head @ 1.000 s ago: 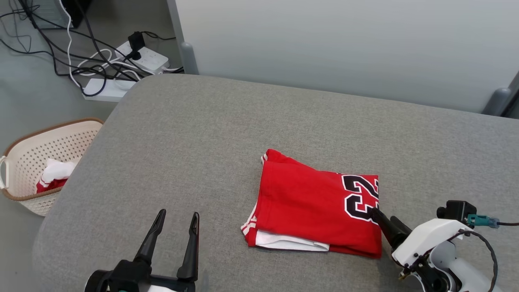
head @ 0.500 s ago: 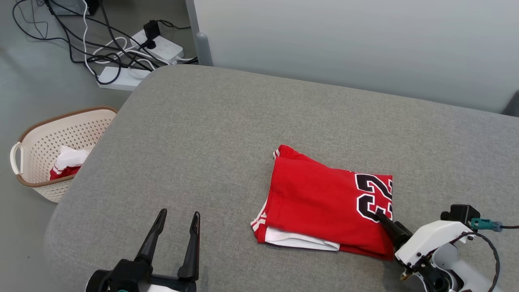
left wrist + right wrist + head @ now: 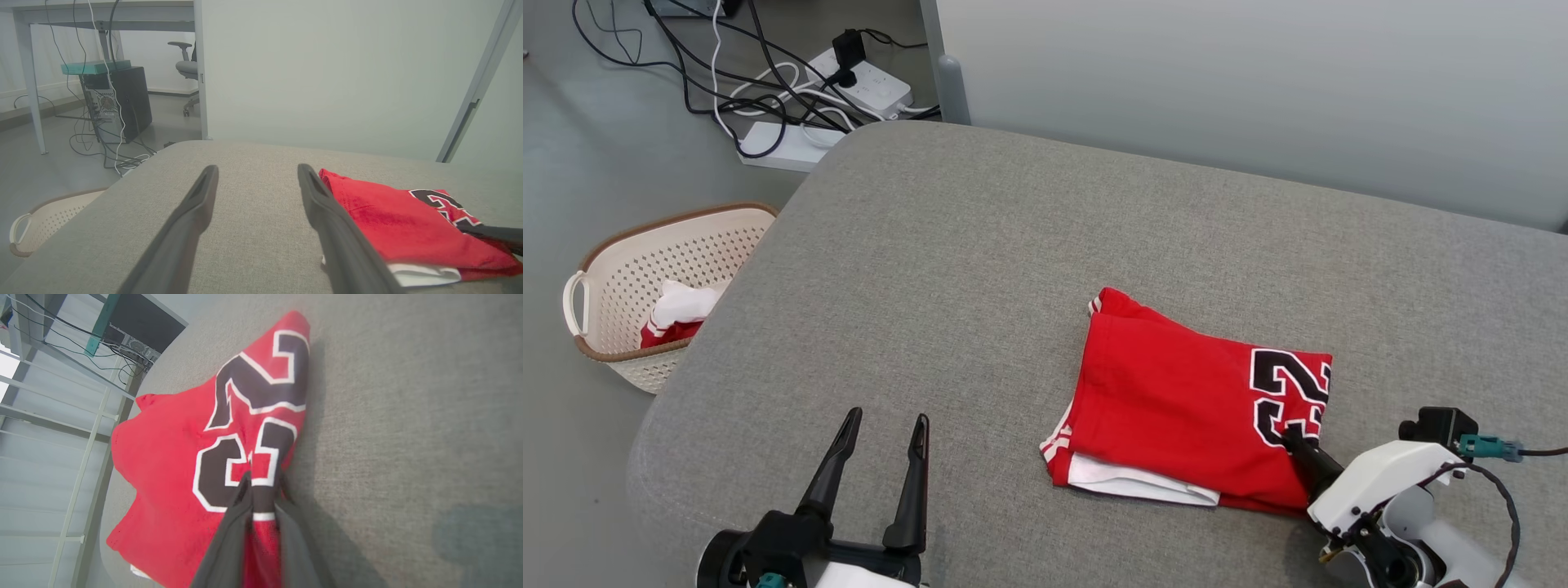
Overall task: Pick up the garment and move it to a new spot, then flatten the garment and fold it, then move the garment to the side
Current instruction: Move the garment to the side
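Folded red jersey, laid on grey tabletop. Right edge is pinched by the right end effector; left end effector is spread wide.

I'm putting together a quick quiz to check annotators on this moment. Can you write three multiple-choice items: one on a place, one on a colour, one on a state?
1. Where is the laundry basket?
A. On the floor, off the left edge of the grey padded table
B. On the table's near edge
C. On the table's far right corner

2. What colour are the numerals on the red jersey?
A. White edged in red
B. Blue
C. Black edged in white

3. What is the right gripper doing?
A. Hanging open above bare table
B. Closed on the jersey's edge by the numerals
C. Reaching into the basket

Answers:
1 A: the head view shows it down on the floor beyond the table's left edge.
2 C: the digits are black with a white outline.
3 B: the right wrist view shows red fabric pinched between its jaws.
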### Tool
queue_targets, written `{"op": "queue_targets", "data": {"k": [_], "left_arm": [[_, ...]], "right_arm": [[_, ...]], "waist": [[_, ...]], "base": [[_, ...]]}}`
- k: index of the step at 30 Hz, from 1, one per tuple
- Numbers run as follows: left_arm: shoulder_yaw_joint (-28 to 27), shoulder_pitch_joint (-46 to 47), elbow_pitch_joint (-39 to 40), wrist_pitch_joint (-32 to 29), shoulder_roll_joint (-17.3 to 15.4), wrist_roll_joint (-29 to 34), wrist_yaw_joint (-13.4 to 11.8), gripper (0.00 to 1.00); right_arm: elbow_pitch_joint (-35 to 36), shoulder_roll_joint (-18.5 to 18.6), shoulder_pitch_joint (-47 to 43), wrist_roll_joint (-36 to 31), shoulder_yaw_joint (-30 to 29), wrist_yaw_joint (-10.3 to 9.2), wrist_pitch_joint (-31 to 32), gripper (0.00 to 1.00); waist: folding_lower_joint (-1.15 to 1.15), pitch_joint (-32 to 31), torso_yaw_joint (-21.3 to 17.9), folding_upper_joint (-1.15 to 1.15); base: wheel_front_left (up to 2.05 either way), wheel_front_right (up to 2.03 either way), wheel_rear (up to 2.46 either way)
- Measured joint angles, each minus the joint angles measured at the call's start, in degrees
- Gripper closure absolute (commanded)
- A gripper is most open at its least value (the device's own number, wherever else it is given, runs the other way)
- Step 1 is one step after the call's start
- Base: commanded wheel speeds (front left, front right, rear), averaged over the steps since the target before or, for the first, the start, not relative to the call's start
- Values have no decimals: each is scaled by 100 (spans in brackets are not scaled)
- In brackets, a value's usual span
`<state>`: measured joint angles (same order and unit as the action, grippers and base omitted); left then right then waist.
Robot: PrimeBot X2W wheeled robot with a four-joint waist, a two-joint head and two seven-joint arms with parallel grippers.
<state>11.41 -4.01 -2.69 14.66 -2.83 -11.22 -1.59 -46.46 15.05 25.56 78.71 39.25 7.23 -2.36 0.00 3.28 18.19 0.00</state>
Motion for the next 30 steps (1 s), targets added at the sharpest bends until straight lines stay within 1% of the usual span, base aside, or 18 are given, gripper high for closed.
{"op": "queue_targets", "data": {"k": [9, 20, 25, 30], "left_arm": [[2, -1, 2, 0, 0, -3, -8, 0], [-5, -1, 15, 0, 0, -8, -8, 0], [-19, 0, 19, 0, 0, -7, -8, 0], [-40, 26, 19, 0, -1, -5, -7, 0]], "right_arm": [[186, 159, 17, -114, 394, 0, -438, 100], [245, 272, 371, -419, 932, 0, -866, 100], [245, 308, 481, -476, 1072, 0, -992, 100], [252, 312, 517, -557, 1141, 0, -1088, 100]], "waist": [[0, -27, -81, 0], [0, -23, -214, 0], [0, 29, -336, 0], [0, 64, -547, 0]], "base": [[0, 0, 0], [0, 0, 0], [0, 0, 0], [0, 0, 0]]}}
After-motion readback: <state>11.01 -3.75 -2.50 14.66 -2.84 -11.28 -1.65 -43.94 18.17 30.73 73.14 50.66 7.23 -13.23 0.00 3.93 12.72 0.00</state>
